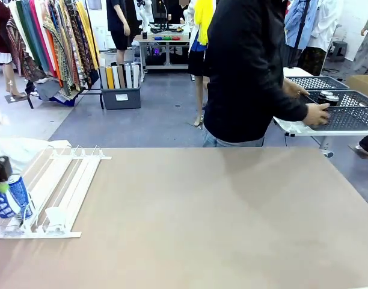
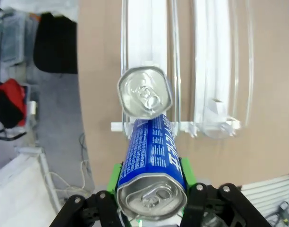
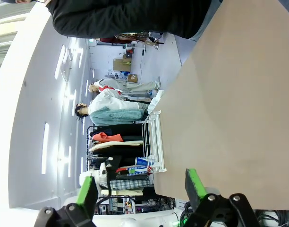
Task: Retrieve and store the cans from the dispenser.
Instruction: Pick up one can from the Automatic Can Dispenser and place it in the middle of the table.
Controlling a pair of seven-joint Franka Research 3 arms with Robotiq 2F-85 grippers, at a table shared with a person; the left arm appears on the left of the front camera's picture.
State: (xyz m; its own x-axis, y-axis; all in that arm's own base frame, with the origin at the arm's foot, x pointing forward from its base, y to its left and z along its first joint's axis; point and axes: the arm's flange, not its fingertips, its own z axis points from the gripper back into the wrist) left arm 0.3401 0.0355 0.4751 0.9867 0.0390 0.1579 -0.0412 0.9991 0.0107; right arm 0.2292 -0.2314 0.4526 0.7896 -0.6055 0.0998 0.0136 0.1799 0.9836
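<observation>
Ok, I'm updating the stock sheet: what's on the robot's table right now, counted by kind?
Blue Pocari Sweat cans: 2
White wire dispenser: 1
Total: 3

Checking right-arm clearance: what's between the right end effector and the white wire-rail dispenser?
Nothing but bare tan tabletop from the right end effector to the white wire-rail dispenser, shown in the right wrist view.

Blue can (image 2: 151, 151), white lettering, silver top. Silver top on second can (image 2: 144, 92). White dispenser (image 1: 70, 174). Beige table (image 1: 232, 217). Black left hand (image 2: 151, 175), green pads (image 2: 117, 173). Black right hand (image 3: 140, 189), green pads likewise. Dark mesh basket (image 1: 346, 117). Black sleeve (image 1: 274, 90).
</observation>
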